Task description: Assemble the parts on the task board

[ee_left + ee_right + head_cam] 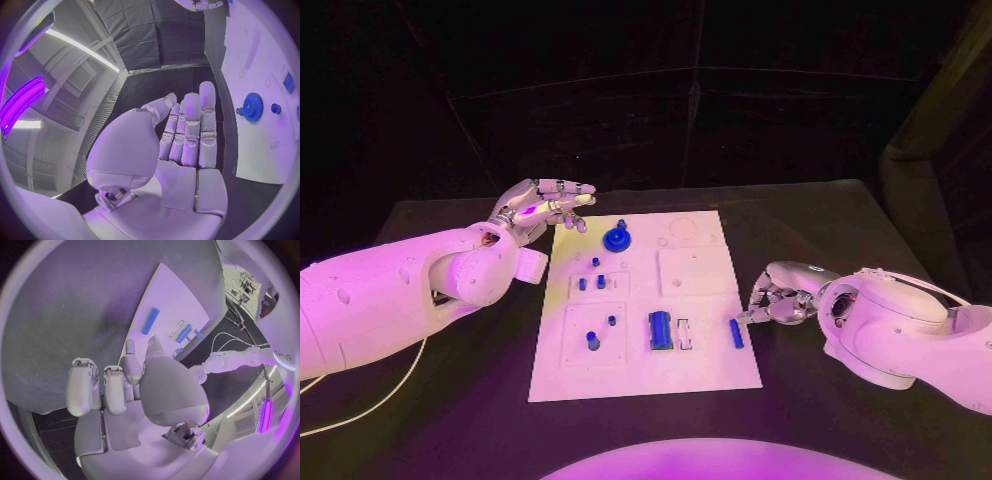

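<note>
The white task board (692,362) lies in the middle of the table. A blue gear (617,238) stands near its far end, with small blue pegs (596,263) just in front of it. A blue block (661,330) and a thin blue bar (736,333) lie toward the near right. My left hand (542,208) hovers at the board's far left corner, fingers straight, holding nothing; its wrist view shows the gear (253,106) beside the fingers (190,130). My right hand (776,298) sits just off the board's right edge, fingers loosely bent and empty, close to the bar (150,320).
Black table (459,380) surrounds the board on every side. A pale cable (380,400) trails across the table at the near left under my left arm. Dark curtains hang behind the table.
</note>
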Controlling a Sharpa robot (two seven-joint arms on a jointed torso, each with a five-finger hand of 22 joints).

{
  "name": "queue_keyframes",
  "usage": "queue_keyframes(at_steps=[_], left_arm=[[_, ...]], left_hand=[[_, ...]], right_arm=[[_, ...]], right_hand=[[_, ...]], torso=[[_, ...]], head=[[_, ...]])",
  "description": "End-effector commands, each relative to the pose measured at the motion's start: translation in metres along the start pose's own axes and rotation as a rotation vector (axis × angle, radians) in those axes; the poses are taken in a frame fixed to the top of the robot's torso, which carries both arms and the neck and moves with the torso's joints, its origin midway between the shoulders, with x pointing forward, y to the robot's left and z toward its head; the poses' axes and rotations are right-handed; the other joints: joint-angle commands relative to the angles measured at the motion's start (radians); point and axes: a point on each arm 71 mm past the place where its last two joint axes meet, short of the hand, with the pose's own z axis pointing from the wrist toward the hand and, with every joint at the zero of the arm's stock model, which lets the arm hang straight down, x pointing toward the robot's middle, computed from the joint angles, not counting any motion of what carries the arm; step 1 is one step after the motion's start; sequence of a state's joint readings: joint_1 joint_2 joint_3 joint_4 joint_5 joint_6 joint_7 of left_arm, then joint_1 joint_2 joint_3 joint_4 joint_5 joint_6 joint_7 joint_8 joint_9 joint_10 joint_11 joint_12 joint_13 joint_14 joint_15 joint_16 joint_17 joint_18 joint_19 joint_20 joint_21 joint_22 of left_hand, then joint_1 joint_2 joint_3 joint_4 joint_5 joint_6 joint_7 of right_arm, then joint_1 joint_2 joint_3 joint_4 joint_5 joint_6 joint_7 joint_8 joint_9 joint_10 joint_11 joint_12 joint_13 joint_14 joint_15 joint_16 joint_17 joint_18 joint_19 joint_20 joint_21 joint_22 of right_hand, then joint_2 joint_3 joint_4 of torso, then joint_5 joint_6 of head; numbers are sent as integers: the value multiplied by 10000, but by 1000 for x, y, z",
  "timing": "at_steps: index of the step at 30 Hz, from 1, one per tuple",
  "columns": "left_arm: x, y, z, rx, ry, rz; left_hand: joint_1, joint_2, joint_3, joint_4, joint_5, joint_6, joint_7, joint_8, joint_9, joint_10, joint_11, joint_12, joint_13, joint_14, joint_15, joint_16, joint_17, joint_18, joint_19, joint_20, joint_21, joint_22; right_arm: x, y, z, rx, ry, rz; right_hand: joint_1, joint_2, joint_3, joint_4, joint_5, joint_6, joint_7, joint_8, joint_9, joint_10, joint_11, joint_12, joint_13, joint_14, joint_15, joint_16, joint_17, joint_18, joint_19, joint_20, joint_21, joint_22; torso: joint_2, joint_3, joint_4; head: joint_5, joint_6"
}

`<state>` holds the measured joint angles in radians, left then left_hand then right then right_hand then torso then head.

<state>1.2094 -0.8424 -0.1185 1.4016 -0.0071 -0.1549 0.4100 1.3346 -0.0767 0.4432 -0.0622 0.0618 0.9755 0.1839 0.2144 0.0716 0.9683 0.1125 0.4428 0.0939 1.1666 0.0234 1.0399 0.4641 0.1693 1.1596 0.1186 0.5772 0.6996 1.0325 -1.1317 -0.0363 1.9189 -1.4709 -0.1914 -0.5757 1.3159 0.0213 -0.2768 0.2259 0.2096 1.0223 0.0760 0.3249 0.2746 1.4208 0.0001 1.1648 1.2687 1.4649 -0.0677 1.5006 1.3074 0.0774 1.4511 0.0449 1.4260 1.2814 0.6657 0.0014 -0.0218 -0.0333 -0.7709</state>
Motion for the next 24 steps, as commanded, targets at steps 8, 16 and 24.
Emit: queue_keyframes(at_steps=[8,16,24], left_arm=[[1,-1,0,97,108,-66],[0,-1,0,81,98,-61],[0,0,0,63,92,-59]], left_hand=[[-21,32,10,-58,34,-46,-3,36,-9,-89,-3,33,-8,-52,20,10,-9,128,-26,42,-59,-11],[-21,32,10,-58,34,-46,-3,36,-9,-89,-3,33,-8,-52,20,10,-9,128,-26,42,-59,-11],[-21,32,10,-58,34,-46,-3,36,-9,-89,-3,33,-8,-52,20,10,-9,128,-26,42,-59,-11]], right_arm=[[7,11,5,-187,84,-746],[14,18,8,-300,311,-906],[19,18,12,-108,511,-1350]], right_hand=[[-97,-13,-46,7,-47,32,33,-80,22,143,3,289,224,812,4,69,1346,-204,68,-25,54,16],[64,-33,-55,-78,-37,171,5,-73,87,167,-16,415,335,816,-6,88,1379,-204,67,-29,62,27],[314,-126,-77,-269,-76,235,-5,-106,152,141,-27,437,376,815,-15,97,1398,-207,68,-37,73,51]], torso=[[2,-4,3],[-9,-12,8],[-6,-12,11]], head=[[15,-43],[19,-63],[37,-70]])
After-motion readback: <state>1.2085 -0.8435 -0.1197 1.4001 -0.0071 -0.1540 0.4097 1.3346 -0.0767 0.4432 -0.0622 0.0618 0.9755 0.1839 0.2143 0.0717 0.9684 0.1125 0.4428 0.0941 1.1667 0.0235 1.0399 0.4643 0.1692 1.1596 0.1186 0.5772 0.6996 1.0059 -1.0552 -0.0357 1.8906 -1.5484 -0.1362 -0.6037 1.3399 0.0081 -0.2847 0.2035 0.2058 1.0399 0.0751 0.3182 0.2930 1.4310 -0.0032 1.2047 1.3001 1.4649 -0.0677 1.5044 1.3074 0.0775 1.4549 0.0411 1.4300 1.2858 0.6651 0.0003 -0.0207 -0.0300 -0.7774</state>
